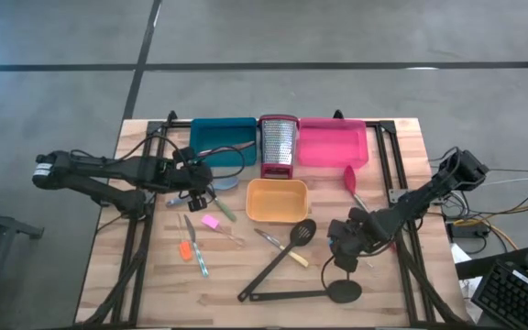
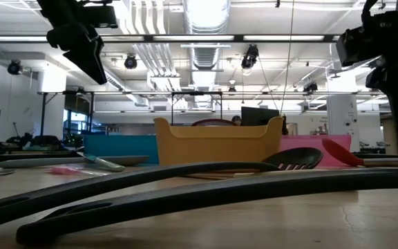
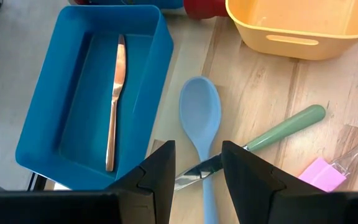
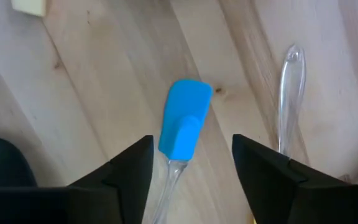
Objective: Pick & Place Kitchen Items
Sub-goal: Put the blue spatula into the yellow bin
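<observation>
Plainly, the right end effector [image 4: 191, 174] hovers with fingers apart over a blue-headed spatula [image 4: 184, 127] lying on the worktop [image 4: 92, 74]. Left end effector [image 3: 197, 177], fingers apart too, hangs above the grey spoon [image 3: 201, 118] and a green-handled knife [image 3: 278, 130], seemingly touching neither, beside the teal tray [image 3: 48, 118].

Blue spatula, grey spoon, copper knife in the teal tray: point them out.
blue spatula [image 4: 184, 118], right wrist view, on its blade.
grey spoon [image 3: 199, 112], left wrist view, on its bowl.
copper knife [image 3: 115, 106], left wrist view, mid-length.

Blue spatula [image 4: 184, 119] lies on wood between open jaws
</observation>
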{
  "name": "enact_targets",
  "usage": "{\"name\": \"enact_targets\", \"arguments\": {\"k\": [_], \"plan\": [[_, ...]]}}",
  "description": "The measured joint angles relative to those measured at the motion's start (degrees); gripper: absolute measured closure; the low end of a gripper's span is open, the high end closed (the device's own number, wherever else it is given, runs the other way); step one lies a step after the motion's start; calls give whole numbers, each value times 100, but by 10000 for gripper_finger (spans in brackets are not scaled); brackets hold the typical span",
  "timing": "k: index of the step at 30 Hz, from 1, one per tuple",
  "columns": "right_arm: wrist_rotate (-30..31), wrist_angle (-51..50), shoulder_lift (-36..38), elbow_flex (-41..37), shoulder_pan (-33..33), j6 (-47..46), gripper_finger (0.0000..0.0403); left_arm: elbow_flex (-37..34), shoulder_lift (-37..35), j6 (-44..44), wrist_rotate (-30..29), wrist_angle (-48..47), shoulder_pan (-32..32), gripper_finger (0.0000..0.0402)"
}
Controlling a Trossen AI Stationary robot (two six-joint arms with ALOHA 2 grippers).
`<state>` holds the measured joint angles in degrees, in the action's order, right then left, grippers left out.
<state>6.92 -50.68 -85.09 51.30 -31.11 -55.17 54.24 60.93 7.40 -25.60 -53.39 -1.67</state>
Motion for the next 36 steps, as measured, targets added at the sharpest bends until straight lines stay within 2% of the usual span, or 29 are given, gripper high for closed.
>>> {"name": "enact_targets", "arguments": {"k": [12,18,27,31,36], "plan": [[-350,125,-406,-169,45,32,162,-2,0,-4,2,13,0,266],[-400,549,-640,-239,101,186,177,-4,0,-7,2,42,2,266],[-463,540,-1100,-228,207,332,199,-7,0,-9,2,87,2,266],[-586,622,-1101,-235,228,331,226,-7,0,-9,4,87,2,266],[-798,692,-1041,-241,250,327,305,-7,0,-2,4,87,2,266]]}}
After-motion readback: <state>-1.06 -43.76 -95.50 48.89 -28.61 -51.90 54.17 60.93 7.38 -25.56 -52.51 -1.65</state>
